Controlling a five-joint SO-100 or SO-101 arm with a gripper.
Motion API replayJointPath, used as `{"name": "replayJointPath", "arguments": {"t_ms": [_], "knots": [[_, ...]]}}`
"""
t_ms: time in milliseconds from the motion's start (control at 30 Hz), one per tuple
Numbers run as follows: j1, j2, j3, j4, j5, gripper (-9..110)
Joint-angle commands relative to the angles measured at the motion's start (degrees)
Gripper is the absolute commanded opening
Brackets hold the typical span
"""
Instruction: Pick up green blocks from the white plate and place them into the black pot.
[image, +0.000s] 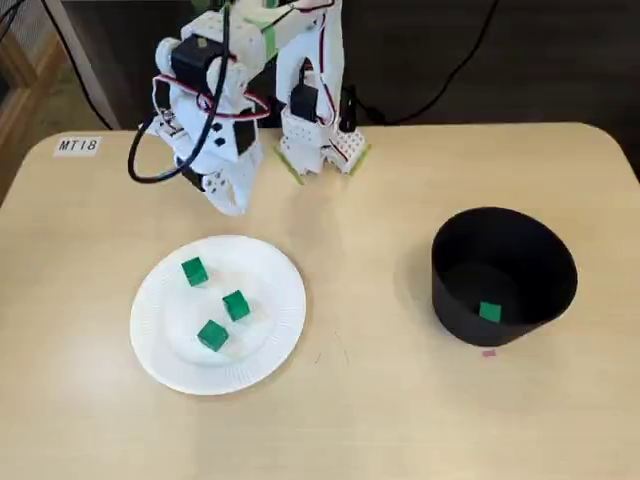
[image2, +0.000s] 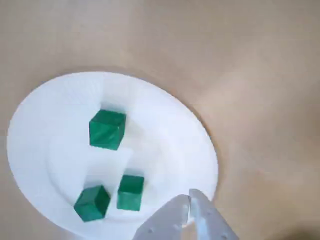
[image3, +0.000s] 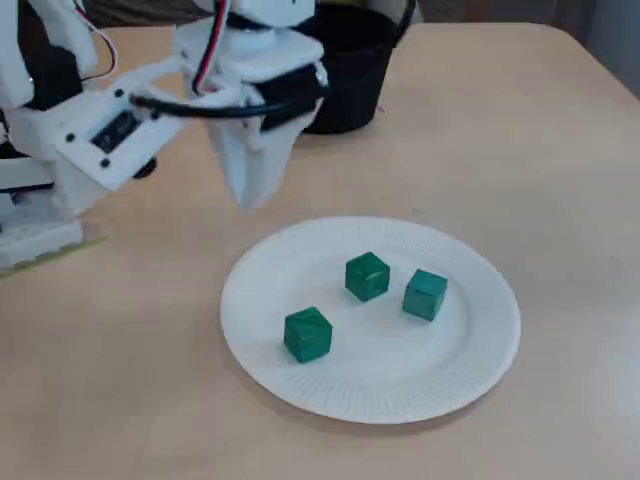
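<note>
Three green blocks lie on the white plate (image: 275, 320): one at the back left (image: 194, 271), one in the middle (image: 236, 305), one nearest the front (image: 212, 335). The wrist view shows them too: (image2: 106, 130), (image2: 131, 192), (image2: 91, 202). My gripper (image: 230, 205) hangs shut and empty above the table just behind the plate's far rim, touching no block. In the wrist view its tips (image2: 190, 200) meet over the plate's edge (image2: 165, 130). The black pot (image: 455, 305) stands to the right with a green block (image: 489, 312) inside.
The arm's white base (image: 320, 140) is mounted at the table's back edge, with black cables behind it. A label reading MT18 (image: 78, 145) is stuck at the back left. A small pink mark (image: 488, 352) lies in front of the pot.
</note>
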Motion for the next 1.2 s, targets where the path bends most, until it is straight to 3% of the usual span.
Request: {"name": "replayJointPath", "arguments": {"t_ms": [0,167,433,933,1100,1167], "knots": [[1.8,-3.8,-4.2,0.4,-0.2,-2],[2.5,-8.3,-6.1,-0.1,-2.3,22],[2.3,-11.1,-6.1,-4.2,-3.5,34],[3.1,-18.5,-5.4,-14.7,-4.7,28],[2.5,-20.1,-5.4,-20.0,-4.7,22],[2.5,-20.5,-5.4,-22.0,-4.0,14]]}}
